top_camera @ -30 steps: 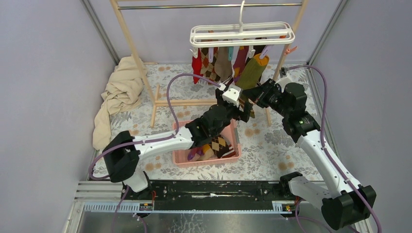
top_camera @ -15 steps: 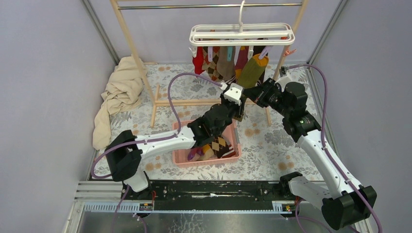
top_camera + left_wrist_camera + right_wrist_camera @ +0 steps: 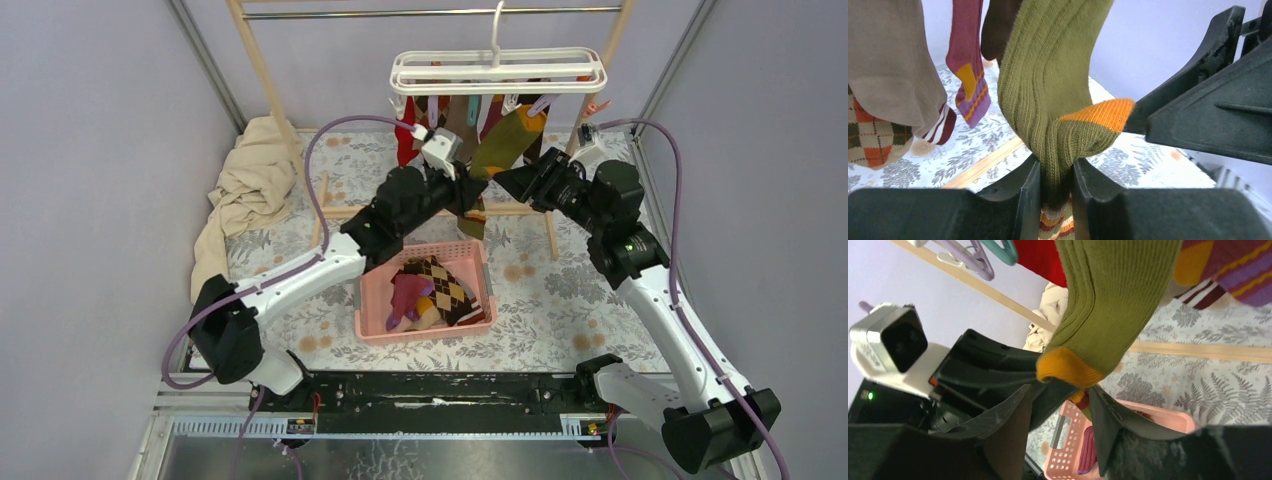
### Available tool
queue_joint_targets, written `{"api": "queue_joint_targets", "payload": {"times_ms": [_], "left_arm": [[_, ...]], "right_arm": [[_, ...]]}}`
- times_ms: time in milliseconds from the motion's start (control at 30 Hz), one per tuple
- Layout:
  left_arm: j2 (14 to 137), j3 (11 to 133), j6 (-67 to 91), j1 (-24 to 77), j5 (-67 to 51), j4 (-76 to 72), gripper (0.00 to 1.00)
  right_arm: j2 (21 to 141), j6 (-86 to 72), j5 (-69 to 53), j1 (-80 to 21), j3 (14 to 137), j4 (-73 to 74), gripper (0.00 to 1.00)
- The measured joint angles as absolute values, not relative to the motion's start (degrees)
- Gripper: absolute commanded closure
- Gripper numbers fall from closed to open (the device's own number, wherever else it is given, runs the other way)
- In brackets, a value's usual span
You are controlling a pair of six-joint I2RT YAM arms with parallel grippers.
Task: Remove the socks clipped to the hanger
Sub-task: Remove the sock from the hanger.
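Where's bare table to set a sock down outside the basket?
Bare mat between the pink basket and the right arm, plus the strip before the basket. Crowded under the hanger: left gripper and right gripper at the olive sock.

I find nothing readable in any of my views: no lettering, brand, number or sign on the olive sock (image 3: 1048, 75), the other socks (image 3: 888, 65), the hanger (image 3: 497, 72) or the pink basket (image 3: 425, 334).

A floral-patterned worktop (image 3: 585, 300) carries a pink plastic basket (image 3: 365, 297), a crumpled beige cloth (image 3: 245, 185) and a wooden rack (image 3: 372, 211).
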State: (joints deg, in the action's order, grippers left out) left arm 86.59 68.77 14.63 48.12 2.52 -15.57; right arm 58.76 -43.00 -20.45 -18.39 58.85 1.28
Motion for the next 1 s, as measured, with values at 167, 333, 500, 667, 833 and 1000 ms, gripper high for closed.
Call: {"api": "queue_joint_targets", "payload": {"times_ms": [167, 333, 500, 667, 833, 1000], "left_arm": [[84.4, 70.59, 20.8, 42.48, -8.47, -13.02, 0.68], [83.81, 72.77, 25.5, 39.62, -16.8, -11.29, 0.68], [83.7, 73.1, 29.17, 39.27, -22.68, -10.26, 0.67], [82.61, 71.79, 32.25, 39.24, -26.52, -10.48, 0.67], [81.84, 70.87, 34.48, 39.2, -28.77, -10.81, 0.67], [81.84, 70.32, 35.62, 39.2, -30.11, -11.0, 0.67]], "right_arm": [[58.74, -38.72, -20.64, -17.8, 61.73, 2.35, 0.42], [57.69, -36.49, -22.85, -12.29, 61.52, -0.01, 0.41], [55.13, -38.61, -27.33, -1.19, 56.31, -9.8, 0.41], [56.45, -45.93, -32.58, 6.59, 50.26, -24.16, 0.41], [61.3, -53.32, -36.82, 7.29, 47.77, -38.46, 0.41], [62.83, -57.14, -38.5, 7.31, 47.4, -47.35, 0.41]]}}
